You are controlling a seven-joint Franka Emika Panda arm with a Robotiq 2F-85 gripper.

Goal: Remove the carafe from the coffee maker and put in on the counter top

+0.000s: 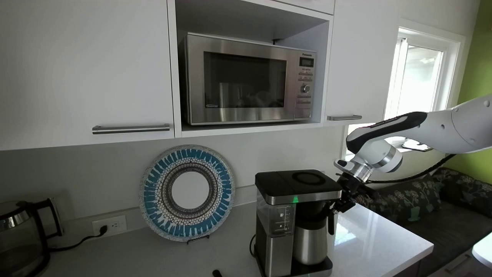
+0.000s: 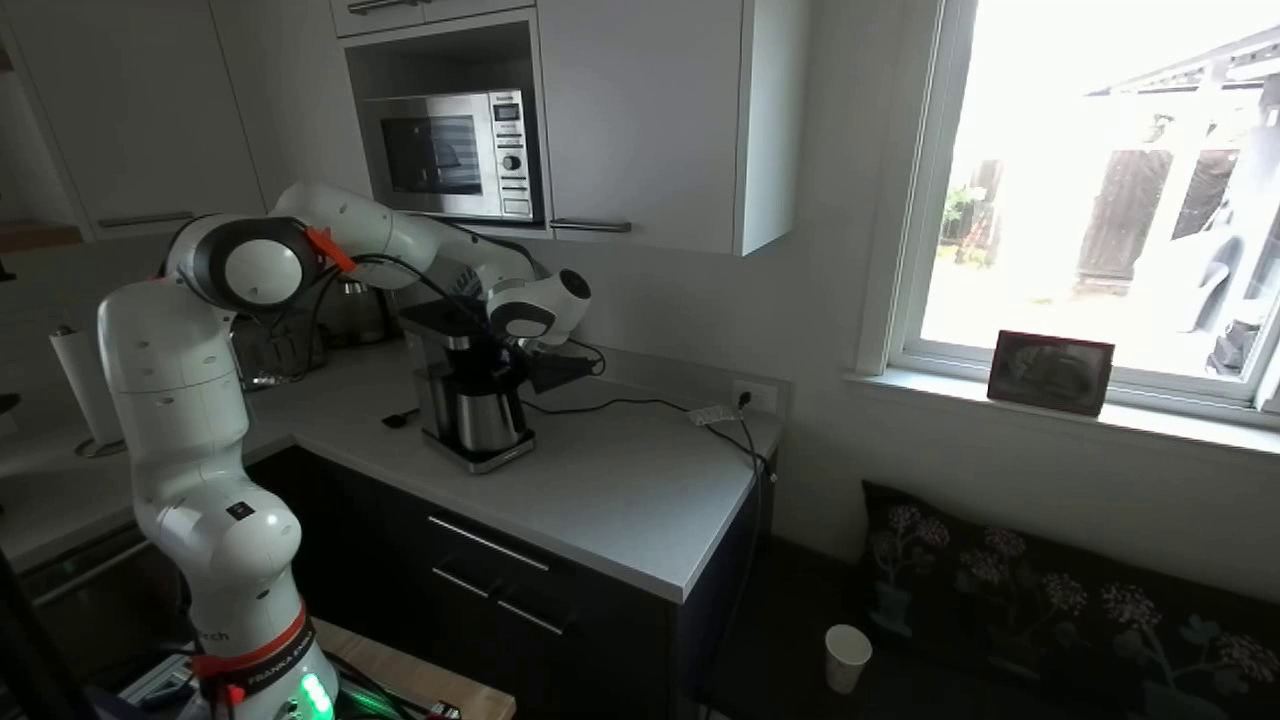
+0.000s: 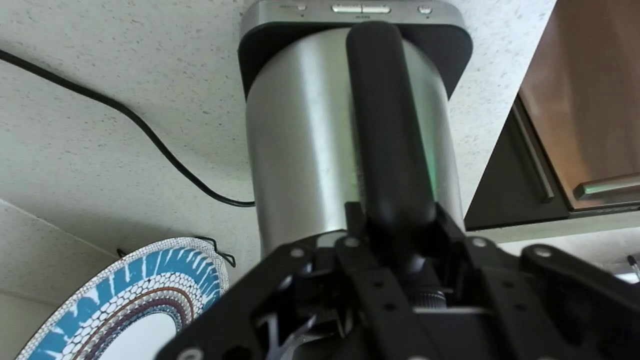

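The steel carafe (image 1: 310, 244) stands on the base of the coffee maker (image 1: 279, 250), under its black top. Both also show in an exterior view, the carafe (image 2: 488, 420) upright in the coffee maker (image 2: 432, 400). In the wrist view the carafe (image 3: 300, 155) fills the middle, its black handle (image 3: 382, 115) facing me, with the coffee maker's base edge (image 3: 360, 10) beyond. My gripper (image 3: 392, 217) has a finger on each side of the handle's upper part and appears shut on it. The gripper (image 1: 334, 209) is at the carafe's side. The pale counter top (image 1: 365, 238) lies around the machine.
A blue patterned plate (image 1: 187, 192) leans on the wall beside the coffee maker. A kettle (image 1: 21, 234) stands further along. A black cord (image 2: 640, 403) runs across the counter. The counter's end edge (image 2: 725, 530) drops off by the sofa. A microwave (image 1: 246, 77) sits above.
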